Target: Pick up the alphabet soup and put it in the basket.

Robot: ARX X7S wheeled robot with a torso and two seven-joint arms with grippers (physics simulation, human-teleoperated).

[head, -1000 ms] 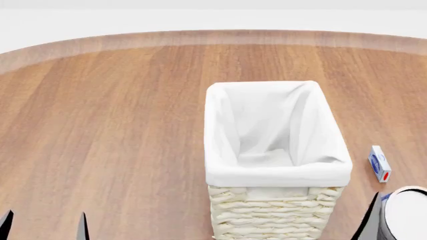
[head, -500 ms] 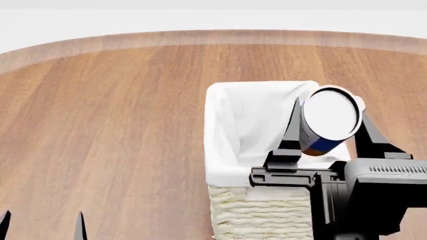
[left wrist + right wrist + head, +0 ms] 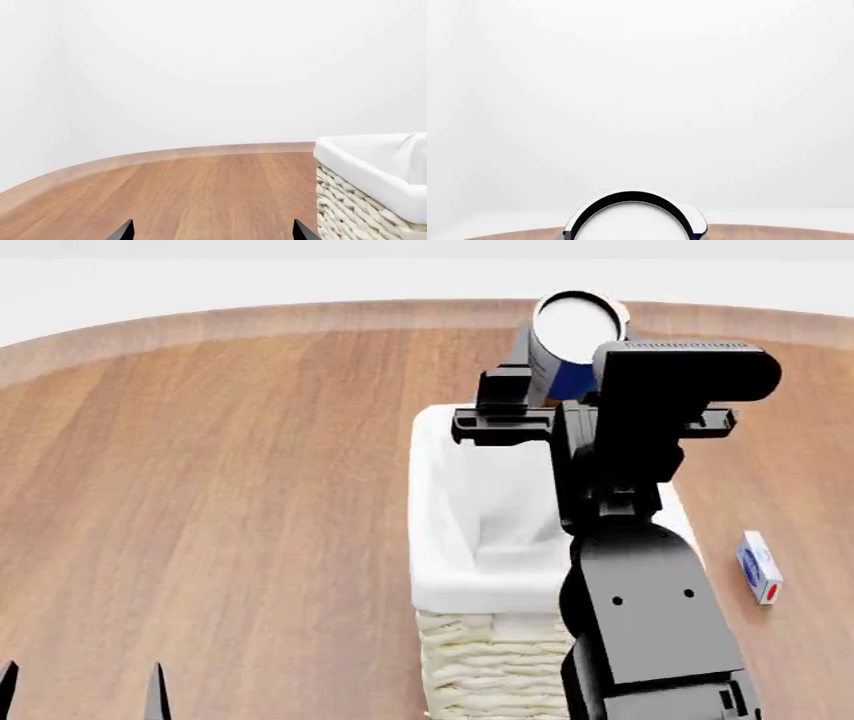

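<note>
My right gripper is shut on the alphabet soup can, a blue can with a white lid, and holds it high over the far end of the basket. The can's lid also fills the low middle of the right wrist view, hiding the fingers there. The basket is cream wicker with a white cloth lining; my right arm covers much of its inside. Its corner also shows in the left wrist view. My left gripper is open and empty, low at the near left; its fingertips stand wide apart.
A small blue and white box lies on the wooden table to the right of the basket. The table's curved far edge runs across the back, with a white floor beyond.
My right arm has risen and reached forward with the can, from beside the basket's near right corner to high over its far end. The left gripper has stayed put.
</note>
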